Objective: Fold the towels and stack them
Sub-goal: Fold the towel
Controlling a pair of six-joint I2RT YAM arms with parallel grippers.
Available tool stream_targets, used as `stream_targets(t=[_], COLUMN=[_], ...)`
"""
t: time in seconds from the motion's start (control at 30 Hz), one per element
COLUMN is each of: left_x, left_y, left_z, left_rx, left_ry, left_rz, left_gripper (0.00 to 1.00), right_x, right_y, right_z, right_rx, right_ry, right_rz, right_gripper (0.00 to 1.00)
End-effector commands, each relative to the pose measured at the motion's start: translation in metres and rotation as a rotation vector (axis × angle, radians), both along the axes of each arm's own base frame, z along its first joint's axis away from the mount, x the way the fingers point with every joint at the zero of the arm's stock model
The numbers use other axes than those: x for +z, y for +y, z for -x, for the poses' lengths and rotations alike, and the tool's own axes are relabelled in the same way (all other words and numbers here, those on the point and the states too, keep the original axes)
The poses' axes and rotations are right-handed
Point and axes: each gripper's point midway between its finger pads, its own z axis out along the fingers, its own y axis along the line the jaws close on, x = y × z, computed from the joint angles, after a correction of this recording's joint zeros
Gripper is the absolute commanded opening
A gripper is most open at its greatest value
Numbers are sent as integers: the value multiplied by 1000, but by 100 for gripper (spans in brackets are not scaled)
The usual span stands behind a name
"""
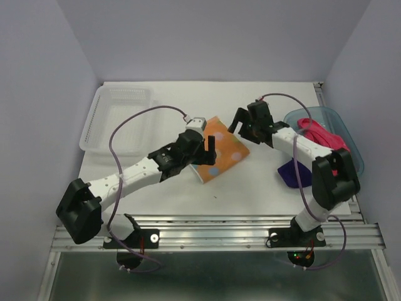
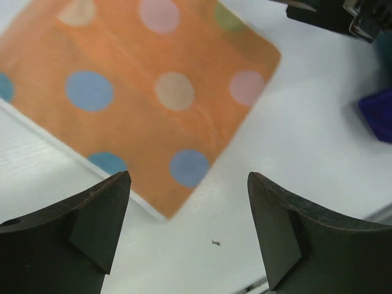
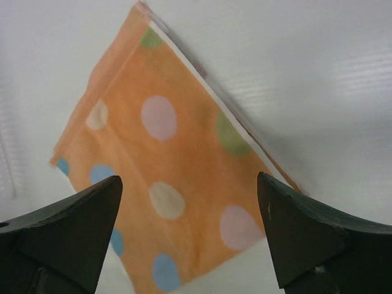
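The orange dotted towel (image 1: 222, 150) lies folded flat on the white table; it also shows in the left wrist view (image 2: 141, 98) and the right wrist view (image 3: 165, 177). My left gripper (image 1: 210, 147) is open and empty, hovering over the towel's near-left edge. My right gripper (image 1: 241, 122) is open and empty above the towel's far-right corner. The dark purple towel (image 1: 289, 172) lies crumpled on the table beside the right arm, and shows in the left wrist view (image 2: 376, 113). The pink-red towel (image 1: 322, 135) sits in the teal tub (image 1: 351, 150).
A clear plastic basket (image 1: 119, 119) stands at the back left. The metal rail (image 1: 213, 233) runs along the table's near edge. Grey walls enclose the back and sides.
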Motion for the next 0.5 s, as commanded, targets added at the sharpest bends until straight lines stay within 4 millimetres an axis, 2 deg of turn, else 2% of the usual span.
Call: stream_targets(t=[0.0, 0.07, 0.2, 0.3, 0.37, 0.47], left_x=[-23, -44, -70, -82, -85, -90], left_y=[-21, -23, -25, -33, -42, -45], left_z=[39, 54, 62, 67, 71, 70], left_rx=[-133, -156, -174, -213, -239, -242], left_ry=[-17, 23, 77, 101, 98, 89], left_rz=[-19, -33, -75, -103, -117, -148], left_gripper=[89, 89, 88, 86, 81, 79], right_x=[-12, -19, -22, -27, -28, -33], right_y=[-19, -22, -39, -49, -51, -50], right_z=[46, 71, 89, 95, 98, 100], right_rx=[-21, -6, -49, -87, -95, -94], right_ry=[-5, 12, 3, -7, -5, 6], right_rz=[-49, -78, -56, -41, -44, -47], right_gripper=[99, 99, 99, 99, 99, 98])
